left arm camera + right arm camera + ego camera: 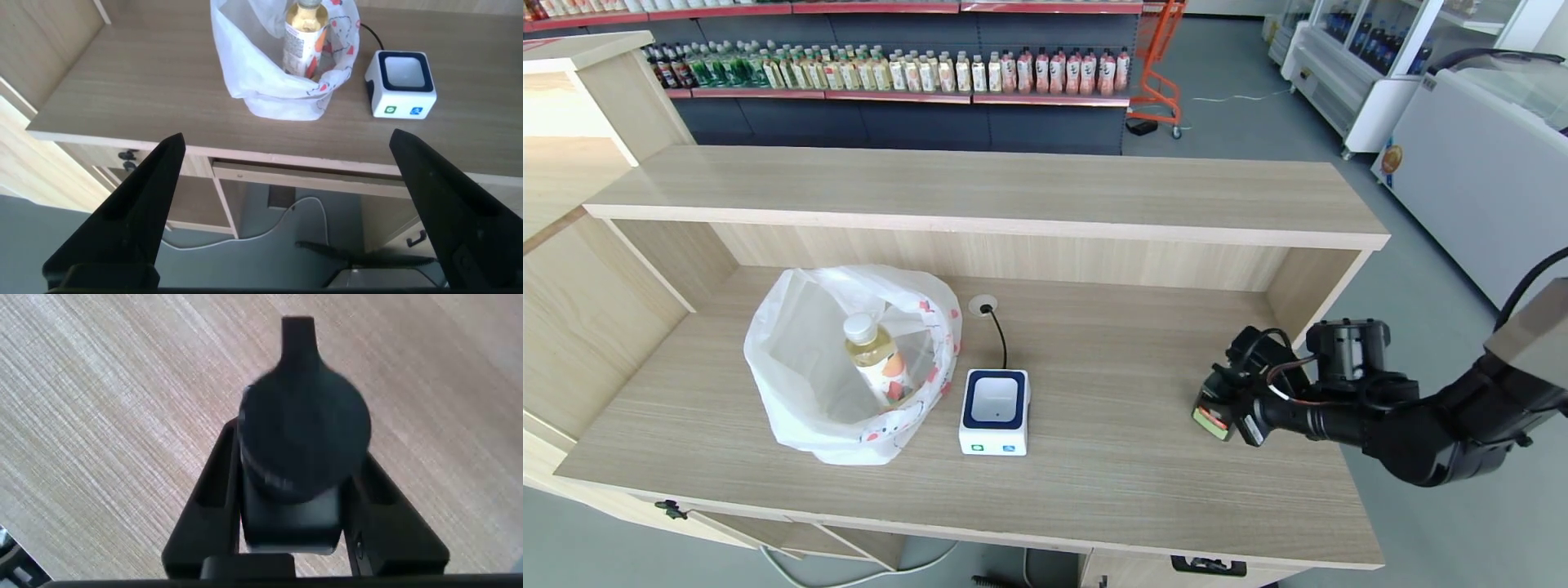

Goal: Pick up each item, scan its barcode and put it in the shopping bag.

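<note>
Shopping bag point(792, 400) holds a bottle point(876, 359); right gripper point(1217, 412) at tabletop point(1135, 441) right edge grips a dark item point(302, 416), scanner point(994, 411) pass likely next; left gripper point(286, 147) wide.

Left gripper point(288, 143) w/ fingers point(139, 212) spread wide apart, nothing btwn them, held off the counter's point(139, 90) front edge. On the counter: white plastic bag point(270, 90), mouth agape, w/ a bottle point(304, 37) standing upright inside. Scanner point(400, 82) sits just beside the bag, apart from it, black cord point(372, 34) running off its back. White cable point(286, 220) hangs under the counter.
</note>
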{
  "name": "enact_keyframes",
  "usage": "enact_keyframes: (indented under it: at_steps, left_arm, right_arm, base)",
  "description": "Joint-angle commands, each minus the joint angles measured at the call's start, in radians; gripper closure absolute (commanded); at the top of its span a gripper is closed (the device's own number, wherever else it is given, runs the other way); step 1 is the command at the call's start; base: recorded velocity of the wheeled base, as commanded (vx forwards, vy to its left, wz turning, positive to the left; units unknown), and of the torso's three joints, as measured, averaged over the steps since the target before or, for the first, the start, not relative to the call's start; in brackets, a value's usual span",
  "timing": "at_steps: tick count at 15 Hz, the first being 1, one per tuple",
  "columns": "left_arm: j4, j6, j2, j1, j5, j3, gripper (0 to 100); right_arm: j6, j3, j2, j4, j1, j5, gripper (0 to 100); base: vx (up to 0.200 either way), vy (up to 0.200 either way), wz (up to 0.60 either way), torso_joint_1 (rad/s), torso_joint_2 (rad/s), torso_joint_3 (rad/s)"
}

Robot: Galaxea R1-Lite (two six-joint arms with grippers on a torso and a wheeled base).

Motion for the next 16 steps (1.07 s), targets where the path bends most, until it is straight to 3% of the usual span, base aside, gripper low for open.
enact_keyframes:
  at_steps: [1,4,16]
  left_arm:
    - [0.0,0.0,0.0,0.0,0.0,0.0,0]
    - [0.0,0.0,0.0,0.0,0.0,0.0,0]
    - [0.0,0.0,0.0,0.0,0.0,0.0,0]
  right_arm:
    - [-0.151,0.095,-0.139,-0.068,-0.043,0.005,100]
    - [-0.361,0.109,-0.179,-0.089,-0.069,0.052,100]
    - [-0.436,0.149,-0.188,-0.109,-0.069,0.083,100]
  base:
    - [0.0,0.0,0.0,0.0,0.0,0.0]
    - [0.0,0.0,0.0,0.0,0.0,0.0]
    - [0.0,0.0,0.0,0.0,0.0,0.0]
